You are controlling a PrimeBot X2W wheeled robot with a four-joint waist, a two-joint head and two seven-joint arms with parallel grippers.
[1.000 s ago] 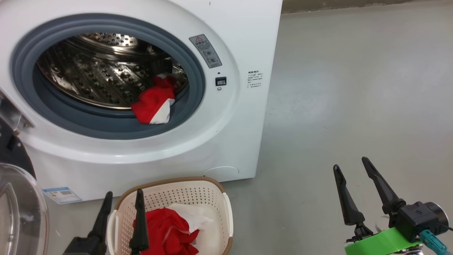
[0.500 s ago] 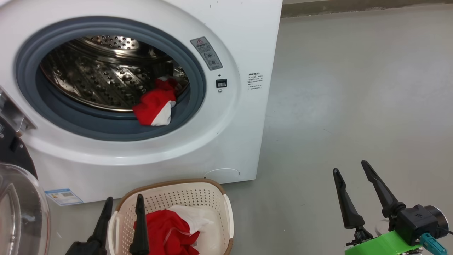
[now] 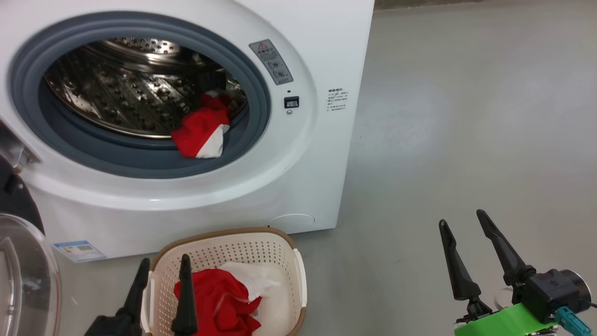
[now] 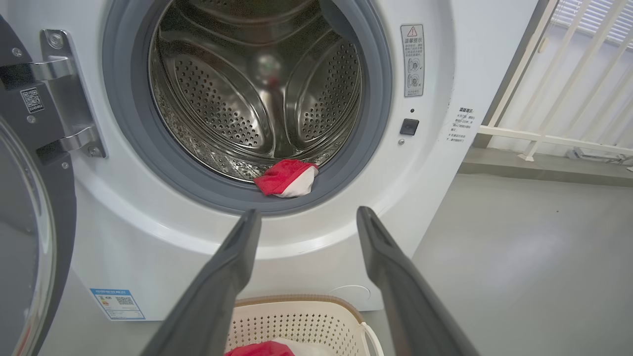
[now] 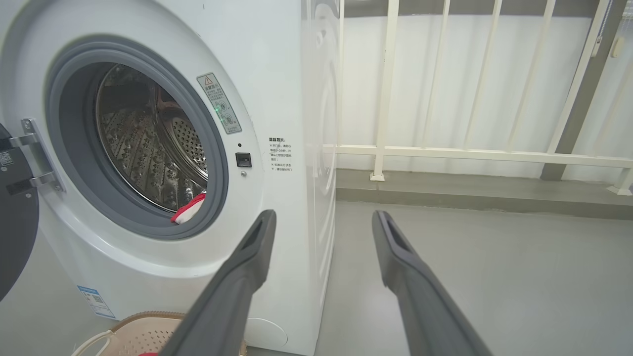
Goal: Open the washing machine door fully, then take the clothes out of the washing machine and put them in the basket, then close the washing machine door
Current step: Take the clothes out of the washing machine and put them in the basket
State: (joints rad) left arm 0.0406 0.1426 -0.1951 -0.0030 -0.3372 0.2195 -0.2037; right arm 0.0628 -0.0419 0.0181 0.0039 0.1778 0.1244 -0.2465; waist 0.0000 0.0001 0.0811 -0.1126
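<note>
The white washing machine [image 3: 298, 177] stands with its door [image 3: 23, 275] swung open at the lower left, black rim and clear glass bowl showing. A red and white garment [image 3: 200, 133] lies on the grey rubber ring at the drum's lower right, also in the left wrist view [image 4: 287, 177] and the right wrist view [image 5: 189, 210]. More red and white clothes [image 3: 219, 298] lie in the cream basket [image 3: 289, 261] on the floor before the machine. My left gripper [image 3: 165, 266] hovers open over the basket's left side, holding nothing. My right gripper [image 3: 461, 218] is open and empty over the floor, right of the machine.
Grey floor [image 3: 466, 116] stretches to the right of the machine. A cream railing [image 5: 470, 153] on a raised kerb runs behind it. The door's metal hinge [image 4: 54, 94] sits at the opening's left edge.
The picture has shifted slightly with the camera. Both grippers stay open and in place, and the clothes have not moved.
</note>
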